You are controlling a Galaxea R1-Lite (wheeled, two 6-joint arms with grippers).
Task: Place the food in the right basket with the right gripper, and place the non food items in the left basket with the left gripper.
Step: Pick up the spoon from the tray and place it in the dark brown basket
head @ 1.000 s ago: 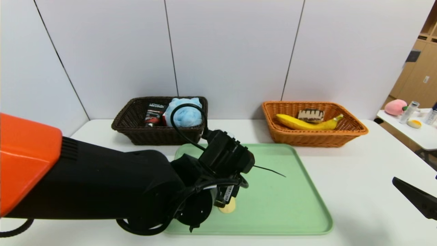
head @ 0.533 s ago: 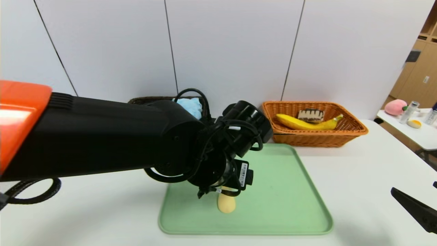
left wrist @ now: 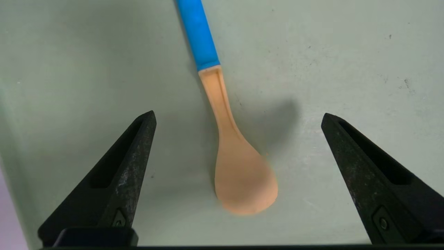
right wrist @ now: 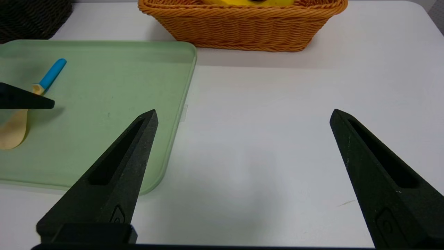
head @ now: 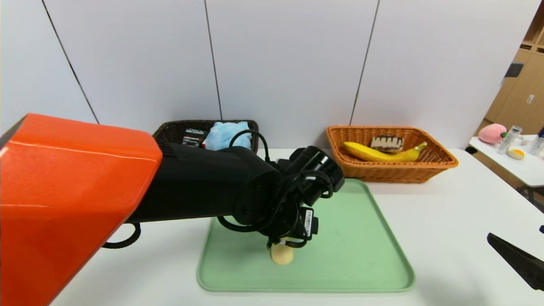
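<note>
The yellow spoon with blue handle [left wrist: 236, 163] lies flat on the green tray [head: 361, 255]; only its bowl [head: 282, 255] shows in the head view under my left arm. My left gripper [left wrist: 237, 116] hangs open just above it, one finger on each side of the bowl, not touching. The dark left basket [head: 178, 131] holds the black tube [head: 193, 136] and the blue pouf [head: 227, 134]; the puzzle cube is hidden. The orange right basket [head: 442, 163] holds the banana [head: 374, 154] and the cake slice [head: 386, 143]. My right gripper [right wrist: 242, 116] is open and empty over the table at the right.
A side table [head: 527, 168] at the far right carries a pink toy and small bottles. My left arm's orange and black body [head: 127, 199] covers the left half of the scene and part of the dark basket.
My left arm swung its wrist over and came down toward the spoon on the tray. The right gripper has stayed in place.
</note>
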